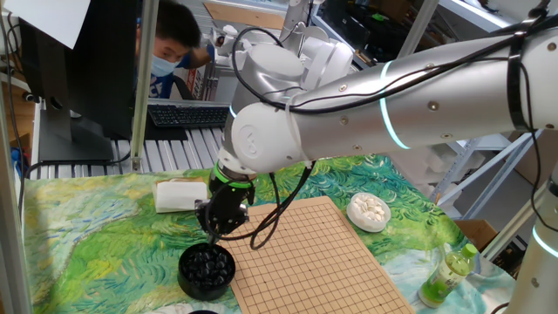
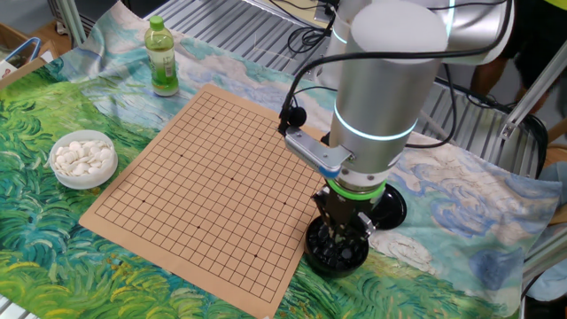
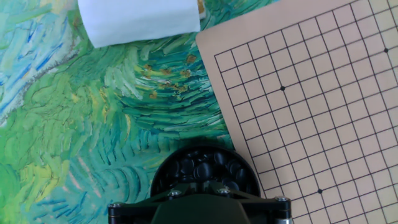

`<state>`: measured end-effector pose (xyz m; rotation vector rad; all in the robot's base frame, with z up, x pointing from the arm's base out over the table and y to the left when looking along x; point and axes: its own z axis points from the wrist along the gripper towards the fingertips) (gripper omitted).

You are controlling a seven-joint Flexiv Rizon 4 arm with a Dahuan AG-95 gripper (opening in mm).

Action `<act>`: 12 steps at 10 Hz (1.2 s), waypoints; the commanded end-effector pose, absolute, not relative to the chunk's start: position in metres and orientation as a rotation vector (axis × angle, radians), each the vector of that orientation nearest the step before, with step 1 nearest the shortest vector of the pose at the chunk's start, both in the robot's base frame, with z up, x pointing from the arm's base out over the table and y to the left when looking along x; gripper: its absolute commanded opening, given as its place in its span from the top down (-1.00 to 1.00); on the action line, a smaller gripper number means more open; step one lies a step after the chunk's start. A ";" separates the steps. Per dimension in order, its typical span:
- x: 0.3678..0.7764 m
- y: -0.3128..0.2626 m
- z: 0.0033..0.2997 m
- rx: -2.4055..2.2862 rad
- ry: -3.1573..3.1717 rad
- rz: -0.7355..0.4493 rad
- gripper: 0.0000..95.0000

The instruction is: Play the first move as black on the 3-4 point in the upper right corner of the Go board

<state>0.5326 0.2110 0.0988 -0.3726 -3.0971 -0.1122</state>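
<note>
- Presently, in one fixed view, the gripper (image 1: 215, 234) is hanging over the black bowl (image 1: 207, 269) beside the Go board's (image 1: 323, 262) edge, jaws pinched nearly together.
- In the other fixed view, its fingers are hiding any black stone; the 3-4 point cannot be told.
- In the hand view, black stones (image 3: 202, 169) are lying in the bowl.

Black stones (image 3: 205, 169): small, round, glossy, heaped in a dark round bowl (image 1: 207, 266) directly under the hand. Cannot tell from any view whether a single stone sits between the fingers; tips hidden by the hand's own body.

Go board (image 2: 217, 182): flat tan square, thin dark grid, a few star dots, no stones on it. It lies just beside the hand, its near edge next to the bowl. The 3-4 point cannot be picked out with certainty among the bare crossings.
</note>
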 end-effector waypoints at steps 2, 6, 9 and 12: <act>0.532 0.211 0.099 -0.361 -3.074 -0.062 1.00; 0.532 0.211 0.099 -0.119 -3.099 0.278 1.00; 0.532 0.211 0.101 -0.025 -3.093 0.417 1.00; 0.532 0.210 0.102 -0.042 -3.100 0.379 1.00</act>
